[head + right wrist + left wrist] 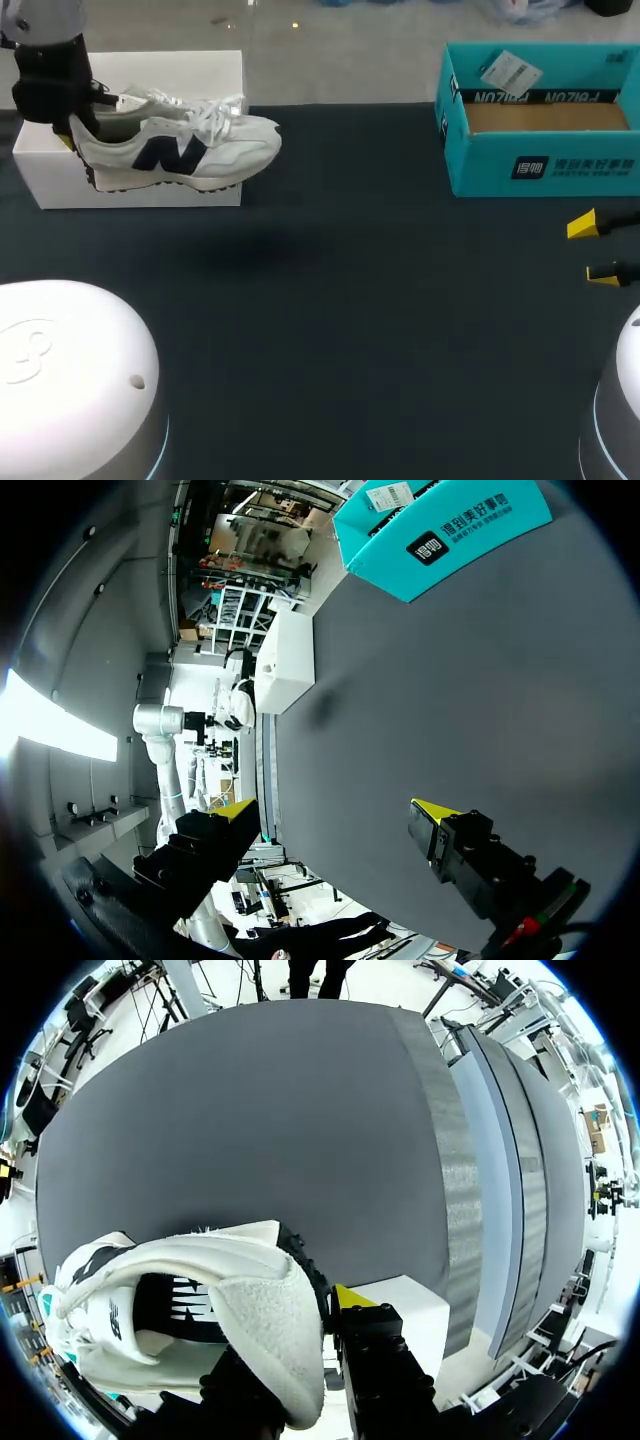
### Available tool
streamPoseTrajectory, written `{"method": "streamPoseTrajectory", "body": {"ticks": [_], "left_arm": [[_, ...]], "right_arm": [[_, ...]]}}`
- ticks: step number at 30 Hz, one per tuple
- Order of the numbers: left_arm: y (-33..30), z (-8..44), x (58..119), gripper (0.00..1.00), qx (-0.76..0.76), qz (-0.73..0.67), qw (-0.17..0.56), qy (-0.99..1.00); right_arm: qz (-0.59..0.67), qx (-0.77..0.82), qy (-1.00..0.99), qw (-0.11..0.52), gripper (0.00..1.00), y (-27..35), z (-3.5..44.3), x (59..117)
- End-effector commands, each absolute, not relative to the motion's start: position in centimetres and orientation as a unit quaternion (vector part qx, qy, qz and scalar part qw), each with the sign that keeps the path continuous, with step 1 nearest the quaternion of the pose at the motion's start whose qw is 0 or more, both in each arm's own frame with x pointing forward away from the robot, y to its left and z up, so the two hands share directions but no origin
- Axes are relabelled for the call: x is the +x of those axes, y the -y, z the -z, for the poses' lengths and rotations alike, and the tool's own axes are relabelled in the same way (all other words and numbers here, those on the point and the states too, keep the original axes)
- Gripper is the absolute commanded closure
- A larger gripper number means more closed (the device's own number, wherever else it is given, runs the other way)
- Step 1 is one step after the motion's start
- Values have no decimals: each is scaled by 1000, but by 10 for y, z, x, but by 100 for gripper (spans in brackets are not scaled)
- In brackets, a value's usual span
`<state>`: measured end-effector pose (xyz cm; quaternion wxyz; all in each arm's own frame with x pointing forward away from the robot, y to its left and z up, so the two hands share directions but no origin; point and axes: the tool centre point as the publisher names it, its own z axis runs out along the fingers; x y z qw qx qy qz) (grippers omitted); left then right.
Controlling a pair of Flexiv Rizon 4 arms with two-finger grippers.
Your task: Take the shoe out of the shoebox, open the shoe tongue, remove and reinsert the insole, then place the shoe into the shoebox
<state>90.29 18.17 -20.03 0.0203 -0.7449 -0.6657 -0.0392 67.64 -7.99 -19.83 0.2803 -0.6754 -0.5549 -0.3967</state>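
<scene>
My left gripper (70, 125) is shut on the heel of a white shoe (190, 145) with a dark side logo. It holds the shoe above the table at the far left, toe pointing right, and a faint shadow lies on the cloth below. In the left wrist view the shoe's padded heel collar (265, 1310) is pinched between the fingers, and one yellow tip (350, 1295) shows beside it. The teal shoebox (540, 160) stands open and empty at the far right. My right gripper (597, 250) hovers open at the right edge, nothing between its tips (335, 810).
A white block (140, 190) stands at the far left, behind and below the held shoe. The right wrist view also shows the white block (285, 660) and the teal shoebox (440, 530). Dark cloth (380, 300) covers the table.
</scene>
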Motion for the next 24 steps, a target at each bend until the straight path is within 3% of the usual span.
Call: {"method": "streamPoseTrajectory", "body": {"ticks": [1,16,24], "left_arm": [[-174,189,845,100,-739,83,-21,668],[-105,193,760,100,-758,37,-35,650],[-65,201,747,100,-785,21,-38,618]], "right_arm": [[396,-677,554,279,0,80,198,675],[396,-677,554,279,0,80,198,675],[396,-677,554,279,0,80,198,675]]}}
